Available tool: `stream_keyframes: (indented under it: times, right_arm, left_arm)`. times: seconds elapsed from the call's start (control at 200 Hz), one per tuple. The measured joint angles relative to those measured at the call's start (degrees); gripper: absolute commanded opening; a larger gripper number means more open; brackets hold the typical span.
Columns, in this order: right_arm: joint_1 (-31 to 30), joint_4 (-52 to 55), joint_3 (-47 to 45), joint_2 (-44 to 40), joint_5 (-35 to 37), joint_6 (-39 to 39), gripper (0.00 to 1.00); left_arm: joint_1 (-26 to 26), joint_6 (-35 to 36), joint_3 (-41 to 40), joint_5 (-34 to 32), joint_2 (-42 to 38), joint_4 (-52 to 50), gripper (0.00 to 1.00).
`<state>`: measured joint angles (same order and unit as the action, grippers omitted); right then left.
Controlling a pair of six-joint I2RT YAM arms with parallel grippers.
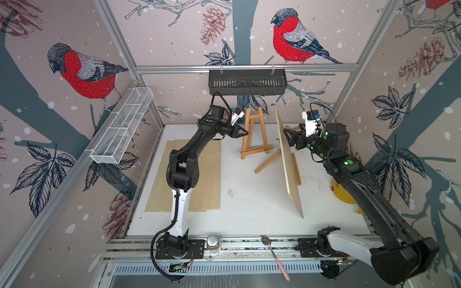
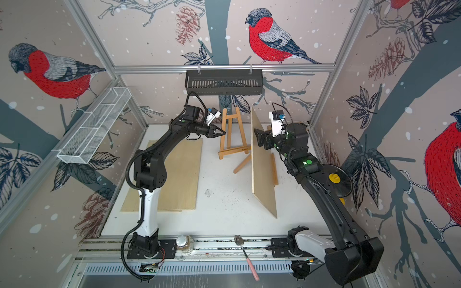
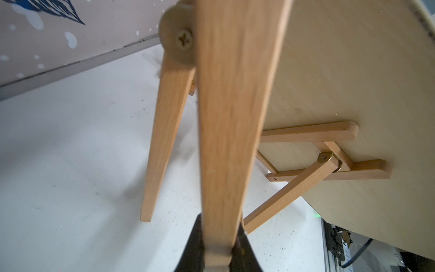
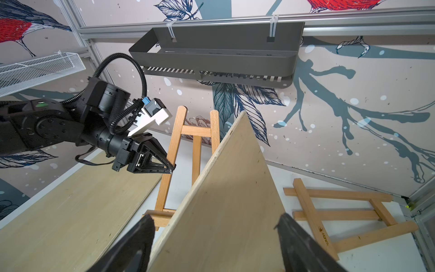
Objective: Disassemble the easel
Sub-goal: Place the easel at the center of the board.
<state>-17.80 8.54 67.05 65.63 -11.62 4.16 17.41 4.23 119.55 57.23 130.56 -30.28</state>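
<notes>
Easel point(image 1: 254, 134) upright, leg pinched in left hand point(image 1: 245, 132)

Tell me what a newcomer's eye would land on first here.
The red-breasted bird wallpaper covers every wall. At the table's far middle, the left hand is shut on a leg of the standing easel, while the right hand is open beside a plywood board propped on edge.

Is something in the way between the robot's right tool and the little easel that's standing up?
Yes. The big wooden board stands on its edge right between the right tool and the standing easel. The left tool has nothing in its way: it is clamped on one easel leg.
</notes>
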Motion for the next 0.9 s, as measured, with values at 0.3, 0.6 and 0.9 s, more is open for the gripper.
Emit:
stream_keyframes:
  times: [0.3,0.6,0.9]
  right_arm:
    - [0.00,-0.02,0.57,1.77,0.00,0.00,0.83]
    - [0.00,-0.04,0.66,2.29,0.00,0.02,0.83]
    - [0.11,-0.04,0.66,2.27,0.02,-0.02,0.83]
  left_arm:
    - [-0.15,-1.66,2.64,1.53,3.87,-0.28,0.05]
    - [-1.57,-6.38,8.31,1.97,11.93,1.62,0.06]
    - [-1.60,-9.81,8.85,2.62,15.98,4.26,0.16]
